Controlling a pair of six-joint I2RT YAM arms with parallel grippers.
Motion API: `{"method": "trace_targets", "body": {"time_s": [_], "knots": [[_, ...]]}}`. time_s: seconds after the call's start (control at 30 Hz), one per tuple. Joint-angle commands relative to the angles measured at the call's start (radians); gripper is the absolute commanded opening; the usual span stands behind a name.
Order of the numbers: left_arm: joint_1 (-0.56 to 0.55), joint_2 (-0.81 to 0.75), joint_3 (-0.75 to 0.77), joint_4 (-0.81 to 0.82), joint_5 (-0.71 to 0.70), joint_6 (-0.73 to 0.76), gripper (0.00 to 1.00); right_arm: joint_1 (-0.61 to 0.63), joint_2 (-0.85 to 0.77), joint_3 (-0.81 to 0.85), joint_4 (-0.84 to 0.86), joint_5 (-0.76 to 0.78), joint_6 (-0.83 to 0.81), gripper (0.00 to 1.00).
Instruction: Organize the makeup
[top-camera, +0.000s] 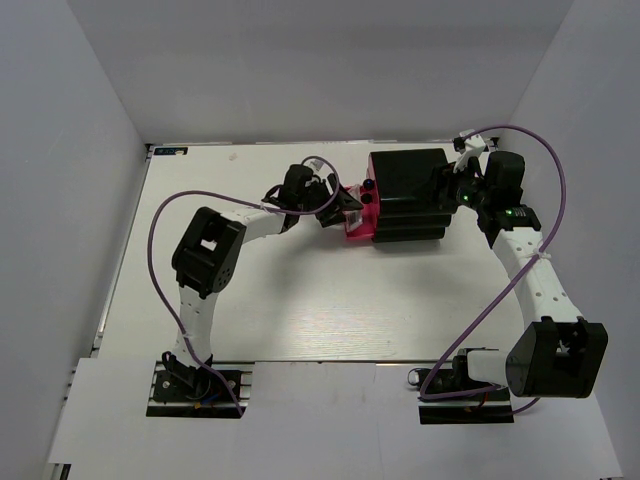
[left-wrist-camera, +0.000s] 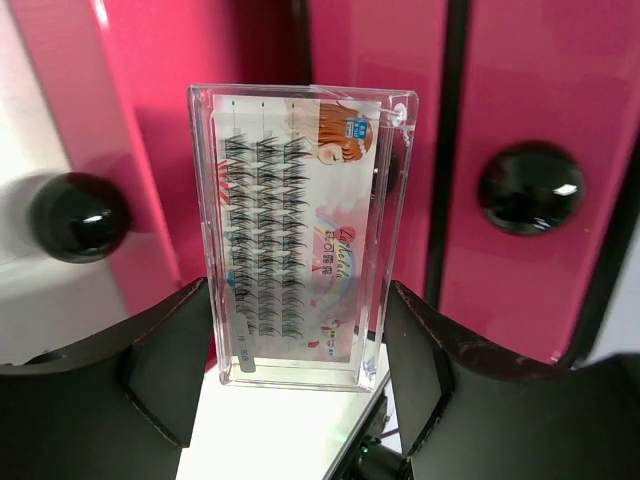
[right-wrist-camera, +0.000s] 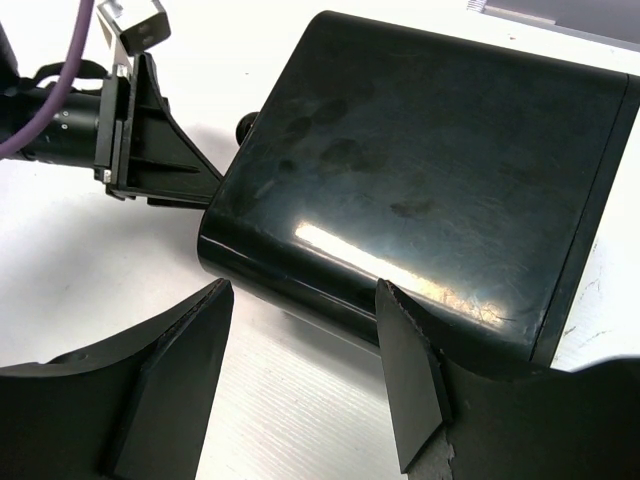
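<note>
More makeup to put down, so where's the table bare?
Bare: the table between its near edge and the black box, plus its far-left corner. Crowded: the pink drawers, where the left gripper holds a clear lash case, and the box's right side, by the right gripper.

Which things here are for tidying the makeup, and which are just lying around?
For the job: clear lash case, left gripper holding it, black box with pink drawers, likely where it goes.
Just there: purple cables, white table.

Clear case (left-wrist-camera: 300, 100), black lash rows (left-wrist-camera: 262, 230), perhaps rainbow-printed card (left-wrist-camera: 337, 275); pink drawers (left-wrist-camera: 530, 90), black knobs (left-wrist-camera: 530, 188)
</note>
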Motion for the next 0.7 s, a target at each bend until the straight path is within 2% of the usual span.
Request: {"method": "trace_targets", "body": {"time_s": [0.0,0.1,0.13,0.2,0.27,0.3,0.67], "knots": [[0.003,-0.009,0.024,-0.003,-0.009,-0.004,0.39,-0.009,-0.018,-0.006,0.037,-0.019,0.01,0.65],[0.003,-0.001,0.035,-0.015,-0.018,-0.002,0.53,-0.007,-0.019,-0.004,0.034,-0.02,0.01,0.65],[0.003,-0.003,0.038,-0.019,-0.02,-0.001,0.66,-0.009,-0.019,-0.004,0.035,-0.019,0.01,0.65],[0.003,-0.003,0.046,-0.029,-0.024,0.001,0.71,-0.007,-0.018,-0.004,0.035,-0.02,0.01,0.65],[0.003,-0.003,0.052,-0.036,-0.026,0.002,0.86,-0.007,-0.016,-0.006,0.035,-0.022,0.01,0.65],[0.003,-0.006,0.052,-0.036,-0.026,0.001,0.98,-0.01,-0.016,-0.006,0.037,-0.022,0.01,0.65],[0.003,-0.037,0.08,-0.056,-0.026,0.01,0.98,-0.009,-0.016,-0.006,0.035,-0.023,0.01,0.65]]}}
